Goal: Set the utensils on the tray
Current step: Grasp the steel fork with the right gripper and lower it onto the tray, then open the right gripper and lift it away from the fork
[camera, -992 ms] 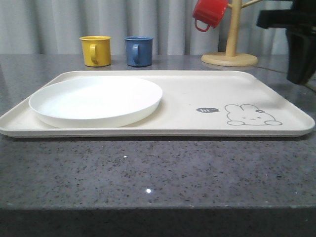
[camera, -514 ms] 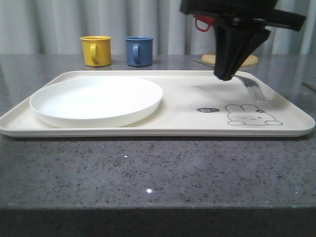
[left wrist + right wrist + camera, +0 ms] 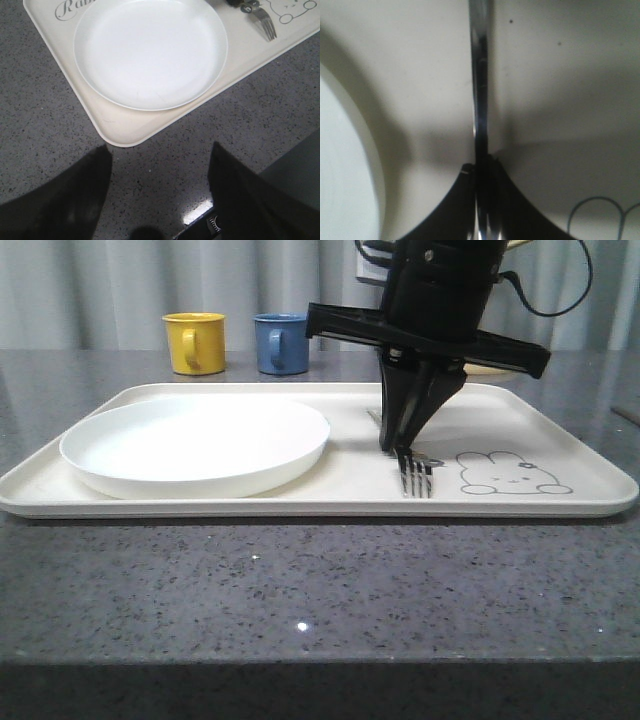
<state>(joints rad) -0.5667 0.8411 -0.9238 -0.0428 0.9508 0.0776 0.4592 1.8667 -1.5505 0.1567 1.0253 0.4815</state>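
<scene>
My right gripper (image 3: 396,443) points down over the cream tray (image 3: 560,502), shut on a shiny silver fork (image 3: 415,478). The fork's tines lie low on the tray floor, just left of the grey rabbit drawing (image 3: 512,473). In the right wrist view the fork handle (image 3: 480,75) runs straight out from between the closed fingers (image 3: 505,200). The round white plate (image 3: 195,445) rests on the tray's left half. My left gripper (image 3: 160,192) hangs open above bare countertop in front of the tray corner (image 3: 122,137). The plate (image 3: 150,50) and the fork tines (image 3: 268,29) lie beyond it.
A yellow mug (image 3: 193,342) and a blue mug (image 3: 280,343) stand behind the tray at the back left. A wooden mug stand's base (image 3: 495,368) sits behind my right arm. The speckled grey counter (image 3: 300,600) stretches in front of the tray.
My right arm came in from the upper right, swung left across the tray and came down. The fork moved from above the rabbit drawing down to the tray floor beside it.
</scene>
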